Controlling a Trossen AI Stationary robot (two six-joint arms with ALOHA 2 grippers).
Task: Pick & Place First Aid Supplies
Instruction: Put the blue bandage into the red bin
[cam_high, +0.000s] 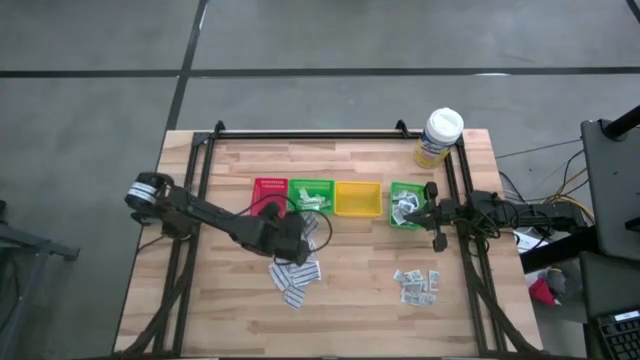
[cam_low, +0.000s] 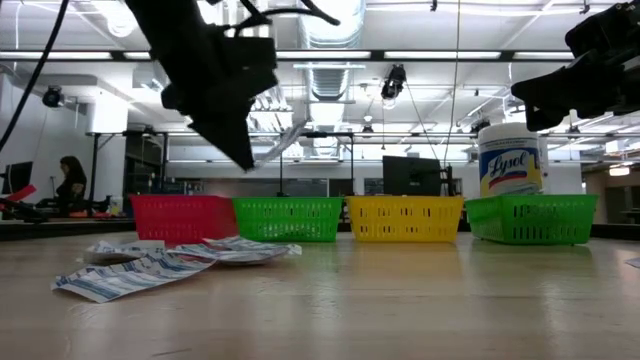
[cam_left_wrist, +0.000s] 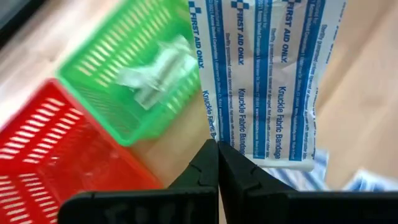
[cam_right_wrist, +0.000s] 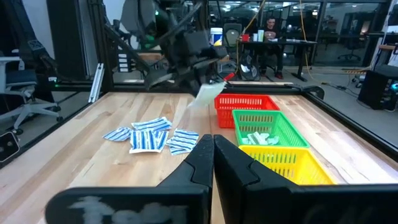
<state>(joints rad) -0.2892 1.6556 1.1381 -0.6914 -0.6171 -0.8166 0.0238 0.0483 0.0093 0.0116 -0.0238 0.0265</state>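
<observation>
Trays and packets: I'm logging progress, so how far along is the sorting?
Done: pale sachets lie in the middle green tray, and some packets in the right green tray. In hand: the left gripper is shut on a knuckle bandage strip above the table. Left: the bandage pile and the small square packets remain on the table. The right gripper is shut and empty.

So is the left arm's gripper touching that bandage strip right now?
Touching. In the left wrist view the left gripper has its jaws shut on the lower edge of the bandage strip, pinching it above the table.
</observation>
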